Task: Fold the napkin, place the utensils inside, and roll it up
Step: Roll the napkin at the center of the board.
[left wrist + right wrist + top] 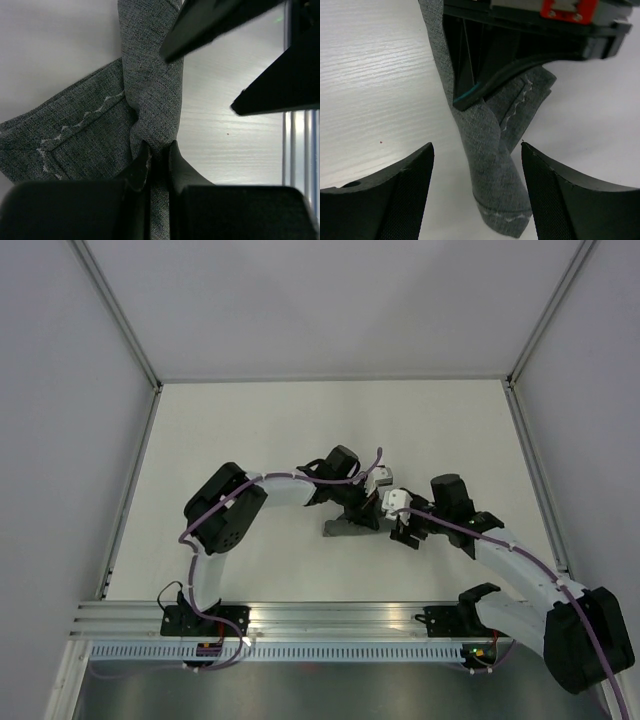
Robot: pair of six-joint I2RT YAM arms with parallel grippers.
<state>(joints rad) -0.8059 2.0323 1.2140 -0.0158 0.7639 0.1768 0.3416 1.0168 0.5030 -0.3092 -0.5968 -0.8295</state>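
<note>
The napkin (345, 529) is a dark grey cloth bunched into a narrow roll on the white table, between the two arms. My left gripper (368, 508) is shut on it; in the left wrist view the cloth (150, 95) runs up from between the closed fingertips (159, 150). My right gripper (406, 532) is open, and in its wrist view the fingers (477, 145) stand either side of the roll's stitched end (492, 170) without touching it. The left gripper's black finger (487, 70) presses the cloth just beyond. The utensils are hidden.
The white table (250, 430) is walled by pale panels with metal posts at the back corners. An aluminium rail (330, 615) with the arm bases runs along the near edge.
</note>
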